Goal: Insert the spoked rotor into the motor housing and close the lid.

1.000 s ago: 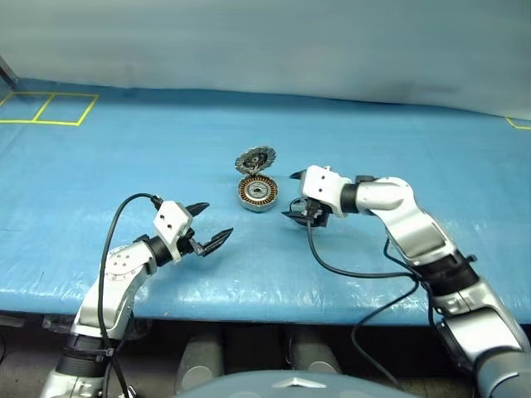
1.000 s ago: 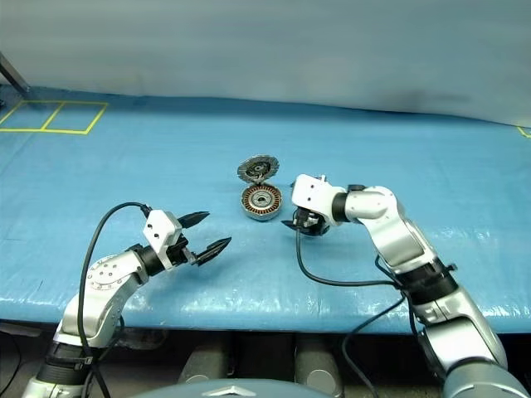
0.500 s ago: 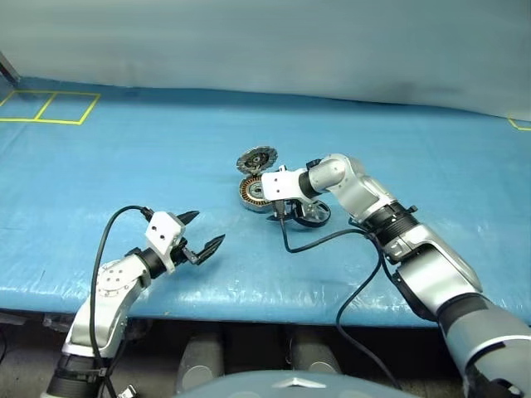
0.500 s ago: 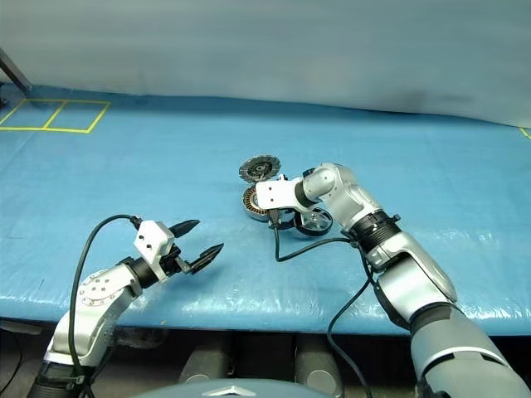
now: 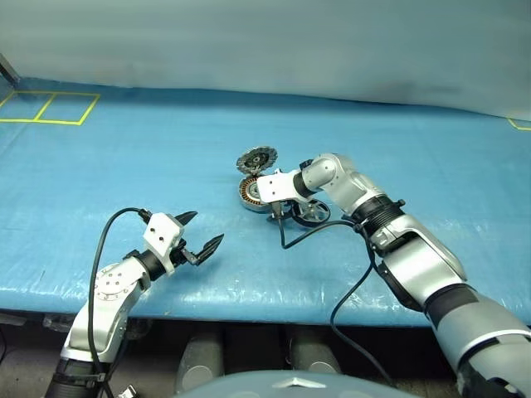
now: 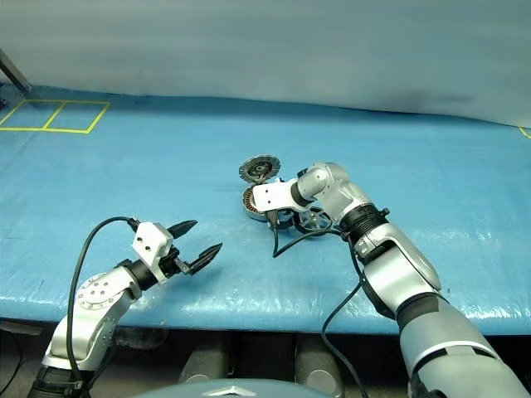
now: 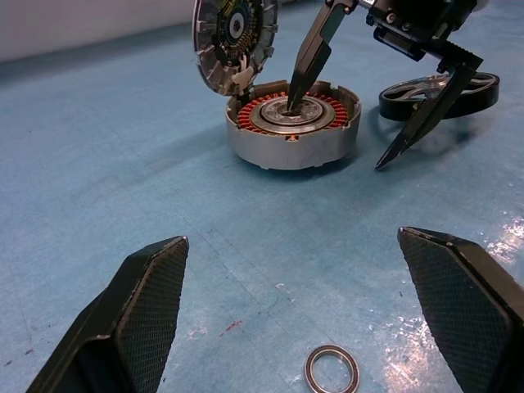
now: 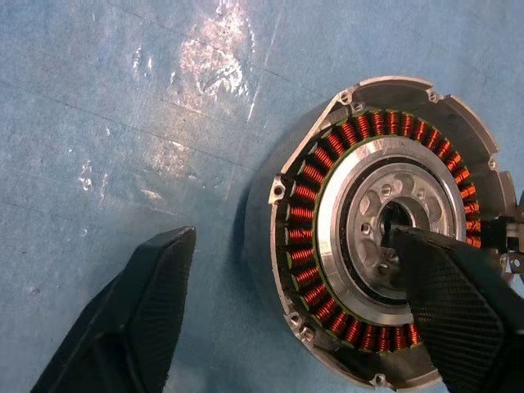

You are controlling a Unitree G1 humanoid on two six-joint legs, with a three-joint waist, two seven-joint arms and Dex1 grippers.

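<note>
Blue worktop [image 5: 124, 157]: spoked rotor [image 5: 310, 213] is located just right of motor housing [image 5: 254, 194], whose wall is straddled by the nearer right pincer [image 7: 360, 106], fingers apart; left pincer [image 5: 199, 235] is spread, empty.

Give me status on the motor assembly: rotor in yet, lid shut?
Done: nothing. The spoked rotor lies on the table beside the motor housing, and the lid stands open. In hand: the right gripper is open, one finger in the housing's silver centre, the other outside the wall. The left gripper is open and empty. Left: pick up the rotor, seat it, close the lid.
</note>
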